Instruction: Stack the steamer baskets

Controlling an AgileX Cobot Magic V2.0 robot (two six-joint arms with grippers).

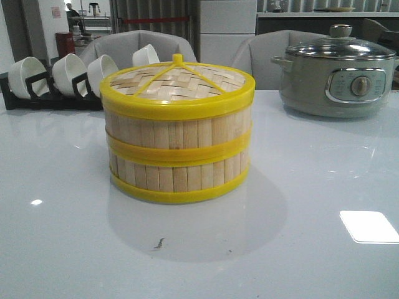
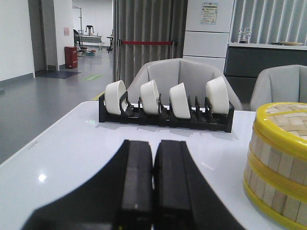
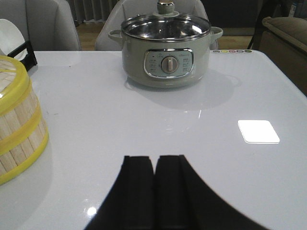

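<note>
Two steamer baskets (image 1: 177,156) stand stacked one on the other in the middle of the white table, with the flat woven lid (image 1: 177,81) on top. The stack also shows in the left wrist view (image 2: 280,163) and in the right wrist view (image 3: 17,129). My left gripper (image 2: 153,148) is shut and empty, left of the stack and apart from it. My right gripper (image 3: 155,163) is shut and empty, right of the stack and apart from it. Neither gripper shows in the front view.
A black rack of white bowls (image 1: 68,78) stands at the back left, also in the left wrist view (image 2: 165,103). A grey electric pot with a glass lid (image 1: 336,71) stands at the back right, also in the right wrist view (image 3: 165,52). Grey chairs stand behind the table.
</note>
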